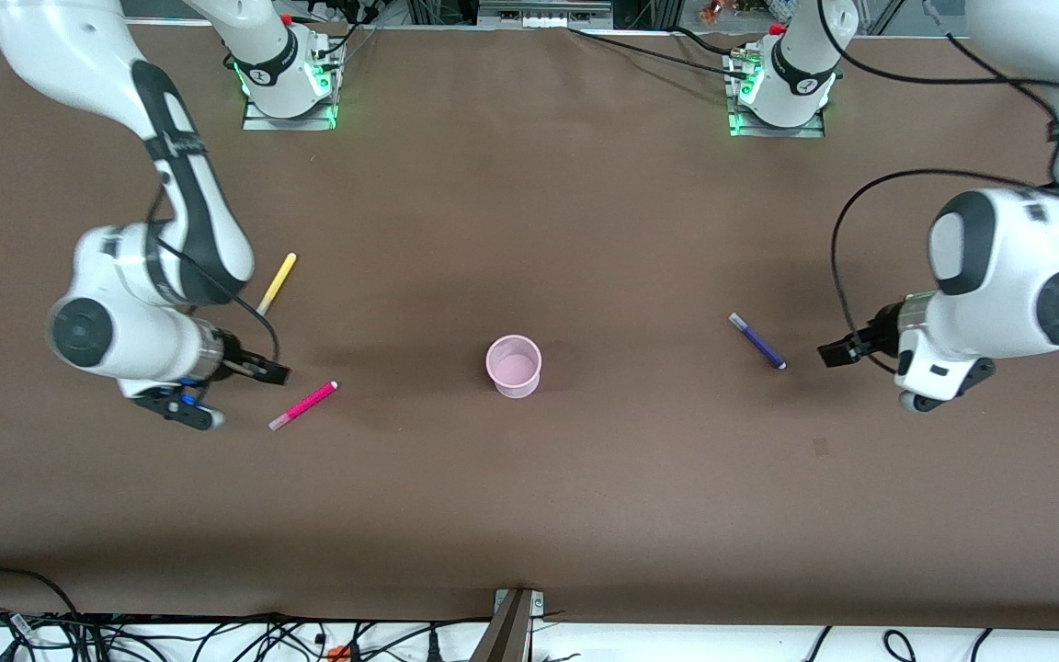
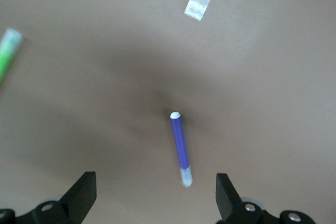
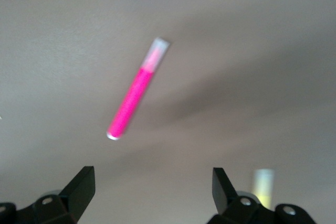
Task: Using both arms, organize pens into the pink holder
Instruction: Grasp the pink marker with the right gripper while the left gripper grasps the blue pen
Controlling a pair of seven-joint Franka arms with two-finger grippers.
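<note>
Mid-table, pale pink holder (image 1: 513, 365), seemingly empty; left claw (image 1: 831, 353) and right claw (image 1: 274, 372) both spread wide.

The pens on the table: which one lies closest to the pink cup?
The magenta pen, toward the right arm's end. The purple pen lies slightly farther from the pink cup, the yellow pen farther still.

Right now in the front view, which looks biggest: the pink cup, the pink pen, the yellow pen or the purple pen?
1. Pink cup, widest by far.
2. Pink pen, the longest pen.
3. Yellow pen and purple pen look too alike to rank.
</note>
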